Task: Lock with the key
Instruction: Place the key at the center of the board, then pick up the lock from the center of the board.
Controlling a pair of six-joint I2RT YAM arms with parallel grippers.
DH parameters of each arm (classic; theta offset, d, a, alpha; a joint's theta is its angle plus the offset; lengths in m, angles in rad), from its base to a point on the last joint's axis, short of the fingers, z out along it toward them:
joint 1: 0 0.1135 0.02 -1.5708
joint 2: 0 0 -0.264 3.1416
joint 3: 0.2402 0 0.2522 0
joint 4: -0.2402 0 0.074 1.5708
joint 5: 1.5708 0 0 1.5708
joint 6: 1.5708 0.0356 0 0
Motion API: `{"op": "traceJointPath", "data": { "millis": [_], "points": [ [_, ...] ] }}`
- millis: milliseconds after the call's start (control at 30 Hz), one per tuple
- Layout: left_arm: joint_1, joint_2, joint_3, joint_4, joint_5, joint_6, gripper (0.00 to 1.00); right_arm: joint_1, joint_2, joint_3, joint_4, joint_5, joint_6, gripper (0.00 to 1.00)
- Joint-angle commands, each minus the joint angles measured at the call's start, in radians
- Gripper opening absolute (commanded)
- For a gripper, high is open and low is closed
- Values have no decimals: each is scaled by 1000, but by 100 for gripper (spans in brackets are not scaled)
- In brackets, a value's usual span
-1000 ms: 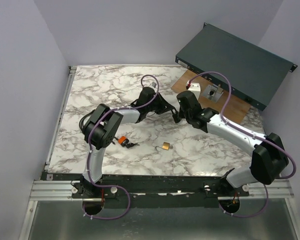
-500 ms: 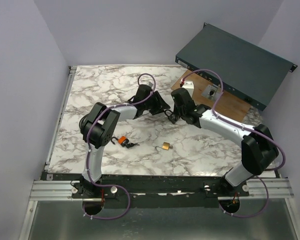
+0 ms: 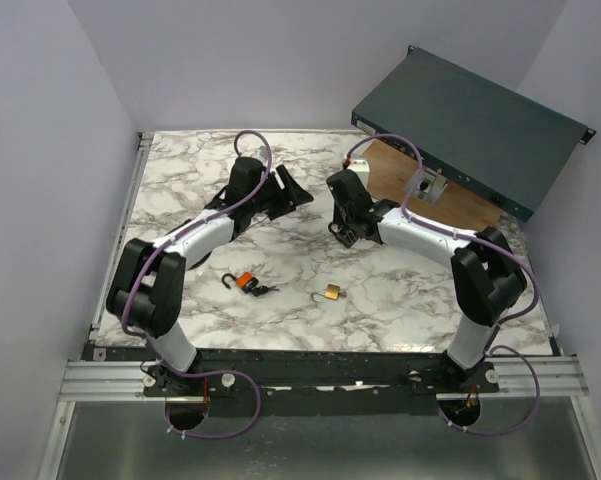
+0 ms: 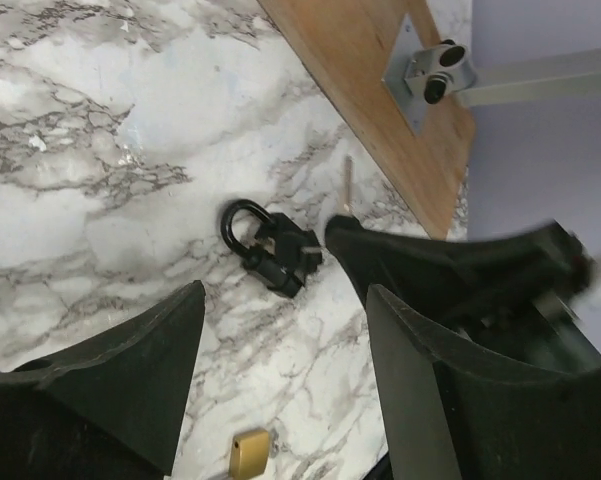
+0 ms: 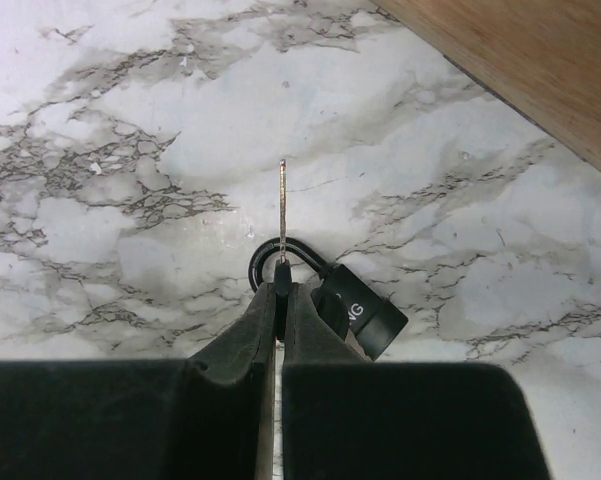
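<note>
Key (image 5: 282, 205), clamped edge-on in right gripper (image 5: 279, 290), blade jutting past fingertips above black padlock (image 5: 365, 318); left gripper (image 4: 286, 290) jaws wide apart.

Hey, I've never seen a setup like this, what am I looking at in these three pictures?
Two robot arms are bolted to a marble-patterned table. The wide picture looks down from above; the other two come from a camera on each wrist, so the dark shapes at the bottom are fingers. On the table lie a black padlock, an orange padlock and a brass padlock, near a wooden board. The right gripper is pinched shut on a key by the black padlock. The left gripper is open, holding nothing.
</note>
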Motion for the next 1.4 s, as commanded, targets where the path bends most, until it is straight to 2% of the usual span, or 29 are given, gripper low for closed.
{"op": "traceJointPath", "data": {
  "millis": [0, 67, 133, 267, 333, 467, 667, 1033, 1200, 1367],
  "points": [
    [0, -133, -111, -39, -3, 45, 65, -6, 53, 44, 19, -8, -20, 1],
    [1, -183, -149, -41, 6, 49, 64, -6, 62, 48, 20, -4, -24, 2],
    [1, -232, -178, -48, 9, 55, 64, -6, 68, 55, 19, -2, -27, 9],
    [1, -311, -226, -63, 18, 60, 64, -6, 58, 74, 4, -19, -21, 28],
    [1, -342, -244, -69, 23, 60, 64, -6, 43, 77, -5, -30, -17, 42],
    [1, -401, -265, -92, 27, 65, 64, -6, -9, 70, -45, -38, -11, 54],
    [1, -490, -291, -153, 31, 91, 65, 29, -145, 5, -152, -89, 35, 60],
    [1, -686, -386, -247, 53, 140, 67, 253, -381, -240, -239, -39, 304, 63],
    [1, -756, -427, -301, 66, 161, 67, 291, -440, -337, -244, -14, 393, 63],
    [1, -814, -477, -319, 52, 158, 67, 331, -425, -360, -262, -18, 460, 62]
  ]
}}
